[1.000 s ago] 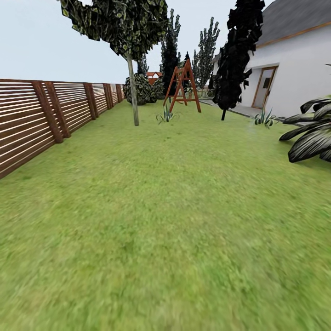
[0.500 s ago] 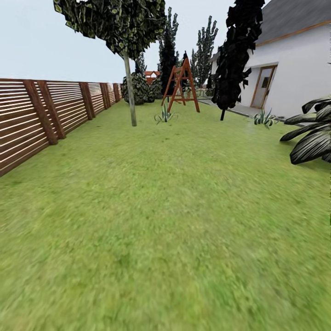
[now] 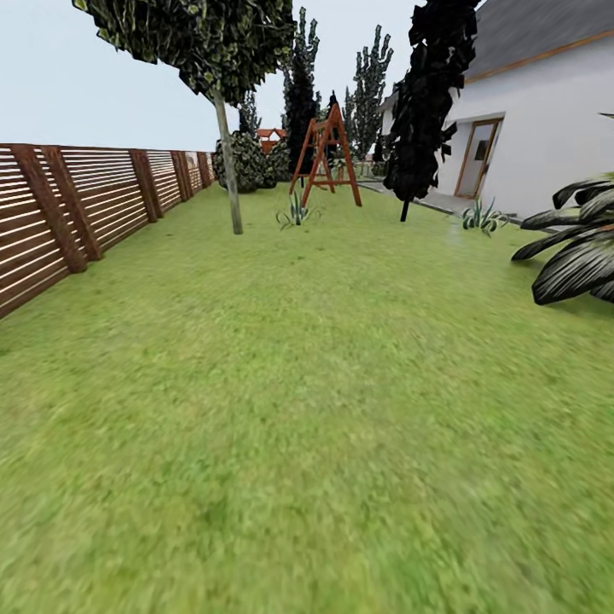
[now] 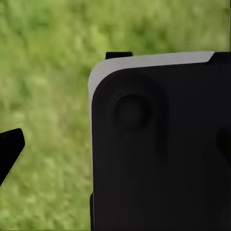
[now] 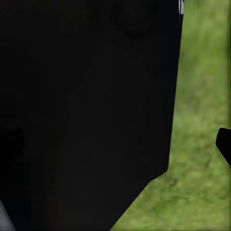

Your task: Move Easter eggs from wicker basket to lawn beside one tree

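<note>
left gripper and right gripper each show as one dark fingertip over grass beside a black robot panel; i cannot tell how far apart the jaws stand, nor any load; steer steadily across the lawn; ahead a tree by the fence; basket, eggs unseen.

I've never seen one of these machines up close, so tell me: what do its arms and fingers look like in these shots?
Little of them shows. In the left wrist view a big matte black panel with rounded corners, a pale grey edge and a round raised boss looms over blurred grass, beside one dark pointed fingertip. The right wrist view shows another plain black slab and a dark fingertip. No cables or markings are visible.
</note>
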You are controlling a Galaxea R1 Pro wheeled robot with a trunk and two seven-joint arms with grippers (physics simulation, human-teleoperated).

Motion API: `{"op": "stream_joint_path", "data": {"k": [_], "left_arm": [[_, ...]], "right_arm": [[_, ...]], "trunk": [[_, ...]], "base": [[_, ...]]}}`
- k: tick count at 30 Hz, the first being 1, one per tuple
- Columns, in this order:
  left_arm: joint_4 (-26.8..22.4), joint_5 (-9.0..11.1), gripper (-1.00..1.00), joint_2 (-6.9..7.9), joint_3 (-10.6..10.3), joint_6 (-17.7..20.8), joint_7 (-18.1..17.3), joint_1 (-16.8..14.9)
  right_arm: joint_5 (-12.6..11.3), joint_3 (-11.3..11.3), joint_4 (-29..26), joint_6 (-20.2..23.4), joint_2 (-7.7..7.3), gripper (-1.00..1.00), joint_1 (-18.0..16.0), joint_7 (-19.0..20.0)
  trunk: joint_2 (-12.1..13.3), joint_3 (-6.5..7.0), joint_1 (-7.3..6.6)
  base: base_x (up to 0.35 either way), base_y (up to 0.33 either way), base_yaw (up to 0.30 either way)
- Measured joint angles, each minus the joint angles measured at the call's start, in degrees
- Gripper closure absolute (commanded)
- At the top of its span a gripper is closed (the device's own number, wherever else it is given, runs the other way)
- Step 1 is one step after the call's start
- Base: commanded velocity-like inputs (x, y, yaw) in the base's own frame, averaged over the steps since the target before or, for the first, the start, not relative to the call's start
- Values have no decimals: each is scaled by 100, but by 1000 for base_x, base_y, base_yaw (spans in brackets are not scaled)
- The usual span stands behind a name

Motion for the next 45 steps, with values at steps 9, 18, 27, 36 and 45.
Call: {"op": "stream_joint_path", "data": {"k": [9, 18, 27, 36, 45], "left_arm": [[0, 0, -100, 0, 0, 0, 0, -1], [-1, 0, -100, 0, 0, 0, 0, 0], [-1, 0, -100, 0, 0, 0, 0, 0], [-1, 0, -100, 0, 0, 0, 0, 0], [-1, 0, -100, 0, 0, 0, 0, 0]], "right_arm": [[0, -1, 20, 0, 0, -100, -3, 6], [0, 4, 28, 0, 0, -100, -2, 2], [0, 8, 36, 1, 0, -100, -3, 0], [0, -15, 26, 1, -9, -100, -4, -1], [5, -12, 30, -6, -47, -100, -2, -3]], "trunk": [[0, -24, 0], [0, -57, 0], [0, -59, 0], [0, -60, 0], [0, -60, 0]], "base": [[336, 0, -50], [336, 0, -49], [336, 0, -3], [336, 0, 0], [336, 0, 0]]}}
